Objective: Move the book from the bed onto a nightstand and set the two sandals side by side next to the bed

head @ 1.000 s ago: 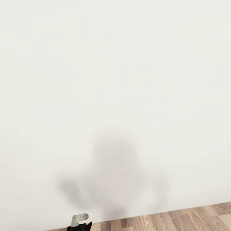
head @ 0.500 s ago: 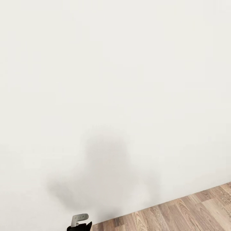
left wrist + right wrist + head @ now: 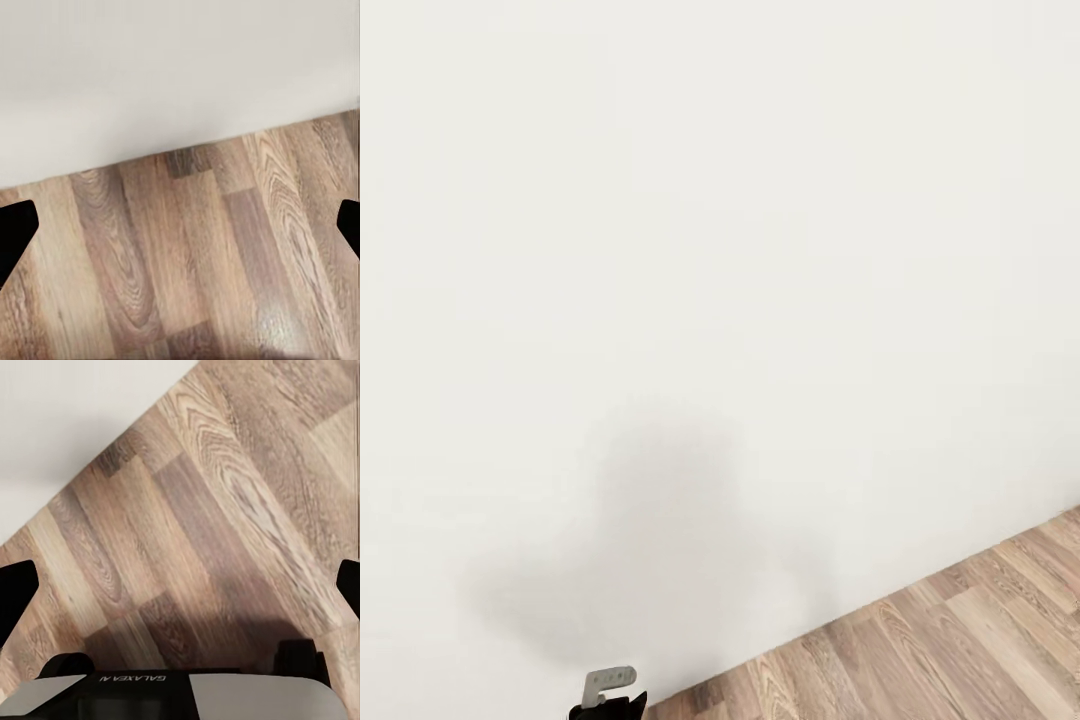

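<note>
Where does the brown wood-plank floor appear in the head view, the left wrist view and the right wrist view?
Head view: the brown wood-plank floor is a wedge in the lower right corner, below the plain white wall.
Left wrist view: the floor covers the lower half, under the wall.
Right wrist view: the floor covers most of the picture; the wall takes one corner.
Shared landmark: the straight line where wall meets floor.

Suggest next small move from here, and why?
Probably turn the base rightward: the head view faces a white wall, with wood floor opening at lower right. Both grippers, left gripper and right gripper, look open and empty over planks.
</note>
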